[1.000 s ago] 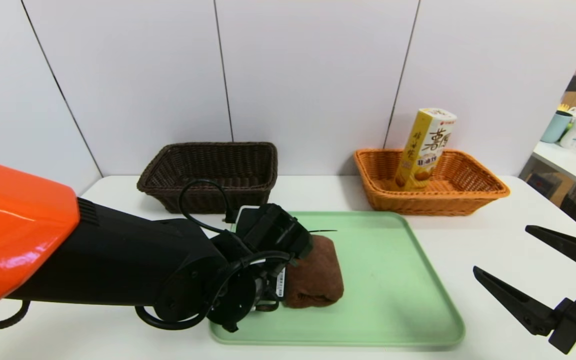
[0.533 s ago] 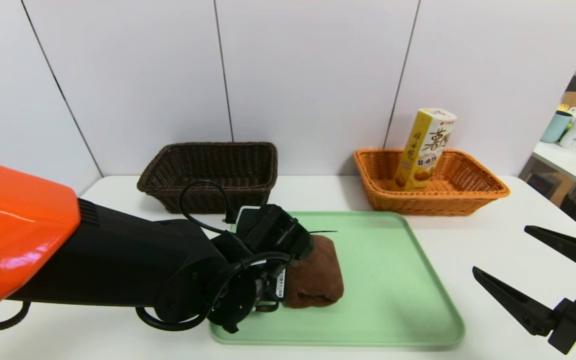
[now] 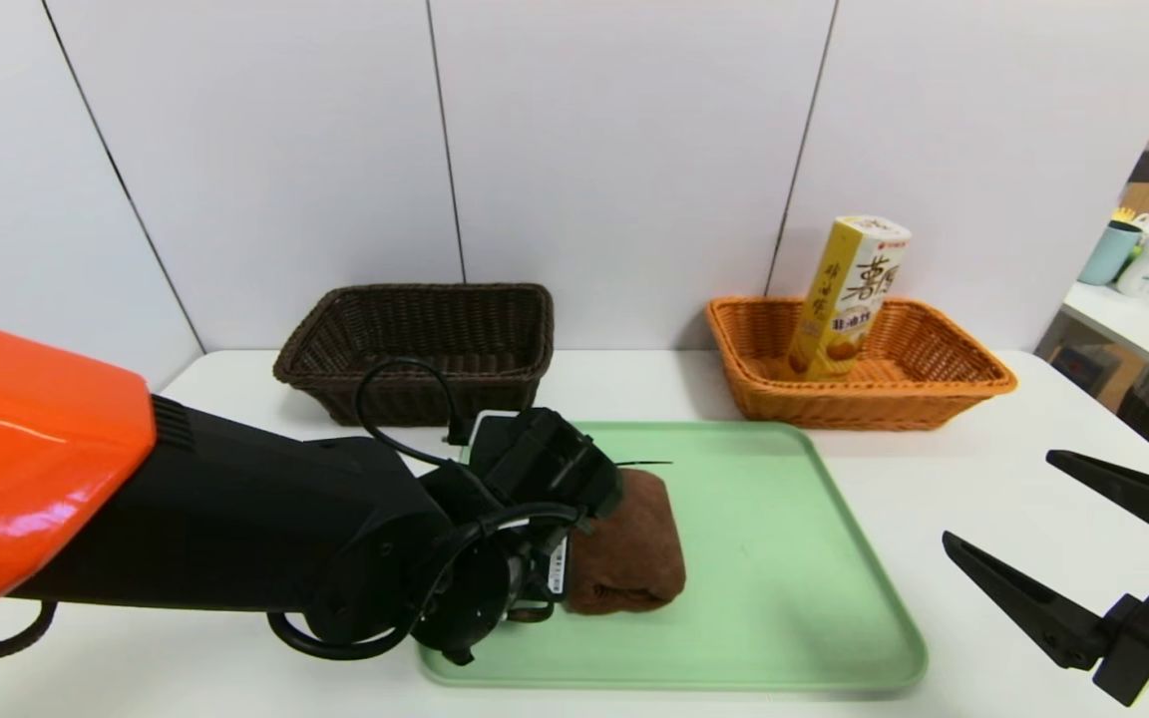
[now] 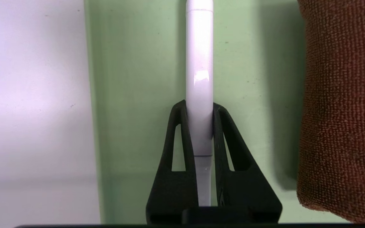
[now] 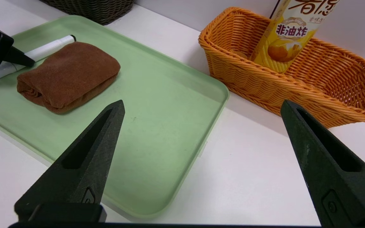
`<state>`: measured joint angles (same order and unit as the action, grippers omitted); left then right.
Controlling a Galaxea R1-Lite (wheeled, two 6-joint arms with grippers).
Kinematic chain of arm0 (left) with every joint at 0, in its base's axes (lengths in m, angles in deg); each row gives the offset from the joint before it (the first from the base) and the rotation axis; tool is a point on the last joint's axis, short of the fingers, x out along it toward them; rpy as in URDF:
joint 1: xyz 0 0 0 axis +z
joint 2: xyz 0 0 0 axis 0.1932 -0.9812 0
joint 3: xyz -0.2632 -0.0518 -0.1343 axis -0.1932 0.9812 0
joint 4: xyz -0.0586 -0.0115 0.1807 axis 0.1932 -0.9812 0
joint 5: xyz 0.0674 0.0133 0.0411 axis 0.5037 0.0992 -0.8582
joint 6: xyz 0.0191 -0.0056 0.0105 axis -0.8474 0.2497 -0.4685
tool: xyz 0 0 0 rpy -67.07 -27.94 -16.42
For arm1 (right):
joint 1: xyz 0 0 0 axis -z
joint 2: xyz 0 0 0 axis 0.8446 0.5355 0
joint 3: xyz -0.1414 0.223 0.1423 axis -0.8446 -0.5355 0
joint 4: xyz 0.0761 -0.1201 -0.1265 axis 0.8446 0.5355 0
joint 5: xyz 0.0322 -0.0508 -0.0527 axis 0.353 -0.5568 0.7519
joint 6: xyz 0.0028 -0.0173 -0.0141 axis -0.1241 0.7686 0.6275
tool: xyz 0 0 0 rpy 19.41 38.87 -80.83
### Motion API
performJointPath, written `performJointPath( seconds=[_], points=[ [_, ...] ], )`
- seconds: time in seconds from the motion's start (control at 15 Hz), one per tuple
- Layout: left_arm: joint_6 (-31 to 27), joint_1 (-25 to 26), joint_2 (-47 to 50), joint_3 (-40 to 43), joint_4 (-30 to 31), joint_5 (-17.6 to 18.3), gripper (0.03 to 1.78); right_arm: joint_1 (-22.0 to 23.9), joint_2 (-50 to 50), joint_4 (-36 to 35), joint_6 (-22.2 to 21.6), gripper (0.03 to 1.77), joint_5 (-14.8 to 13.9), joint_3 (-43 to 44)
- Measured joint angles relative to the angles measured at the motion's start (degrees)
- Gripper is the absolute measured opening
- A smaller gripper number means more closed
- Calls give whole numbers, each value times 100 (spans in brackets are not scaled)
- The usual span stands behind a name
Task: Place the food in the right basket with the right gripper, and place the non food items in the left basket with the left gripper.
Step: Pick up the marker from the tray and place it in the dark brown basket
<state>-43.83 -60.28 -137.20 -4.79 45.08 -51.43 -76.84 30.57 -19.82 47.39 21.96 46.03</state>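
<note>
At ten o'clock on the white table (image 3: 934, 469) sat the dark brown wicker basket (image 3: 420, 344). Below it, at the green tray's (image 3: 784, 588) nine o'clock edge, the left gripper (image 4: 199, 106) was clamped on the white marker pen (image 4: 199, 72) — the pen lay on the tray just beside the rolled brown towel (image 3: 629, 548). At two o'clock the orange wicker basket (image 3: 859, 384) held the yellow snack box (image 3: 849, 299), upright and slightly tilted. At four o'clock the right gripper (image 3: 1003, 509) hung above the table — jaws spread wide, holding nothing.
</note>
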Motion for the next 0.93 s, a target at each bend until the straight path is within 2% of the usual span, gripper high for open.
performJointPath(
  seconds=[0.13, 0.33, 0.67, 0.8, 0.93],
  points=[
    [-26, -9, 137, 1, -37, -23, 21, 0, 0, 10, 0, 169, -7, -6],
    [-89, -30, 460, -16, -33, -308, 21, 0, 1, 2, 0, 169, -9, -5],
    [-236, -41, 1036, 0, -6, -513, 21, -13, 26, 0, 6, 169, -16, 13],
    [-400, -50, 1303, -2, 7, -574, 21, -21, 39, -1, 39, 169, -22, 16],
    [-719, -52, 1562, -52, 27, -780, 21, -27, 48, 0, 69, 169, -22, 17]
  ],
)
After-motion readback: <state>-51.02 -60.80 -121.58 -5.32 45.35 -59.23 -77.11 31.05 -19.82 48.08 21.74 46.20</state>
